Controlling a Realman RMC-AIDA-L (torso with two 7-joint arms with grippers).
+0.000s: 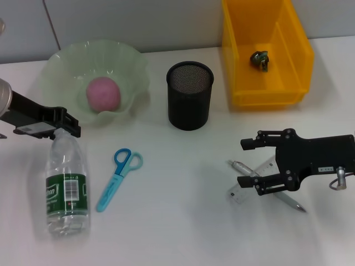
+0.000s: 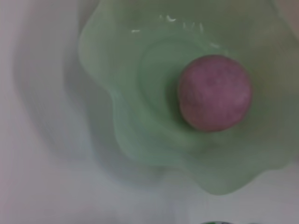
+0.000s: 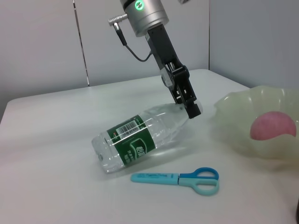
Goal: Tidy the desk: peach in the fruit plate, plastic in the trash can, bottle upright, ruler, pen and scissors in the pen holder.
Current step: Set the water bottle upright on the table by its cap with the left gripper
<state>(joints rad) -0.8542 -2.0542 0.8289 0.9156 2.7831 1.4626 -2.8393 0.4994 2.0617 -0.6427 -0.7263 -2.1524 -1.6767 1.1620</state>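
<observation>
Left gripper [image 1: 69,128] clamped on the neck of the bottle [image 1: 66,191]; right gripper [image 1: 252,163] spread wide over the pen [image 1: 244,168] and ruler [image 1: 248,187].

On the white worktop [image 1: 177,233], taken largest first: the yellow trash can [image 1: 294,61] sits at 1 o'clock with a crumpled bit of plastic [image 1: 259,59] inside. The green fruit plate [image 1: 61,64] at 10 o'clock holds the pink peach [image 1: 102,94]. The bottle lies at 8 o'clock, its neck lifted in the left jaws and its base on the worktop, so it is tilted. The black mesh pen holder [image 1: 189,95] stands at 12 o'clock. The blue scissors [image 1: 117,178] lie just right of the bottle. At 4 o'clock, pen and clear ruler lie crossed beneath the right jaws, which grasp nothing.
</observation>
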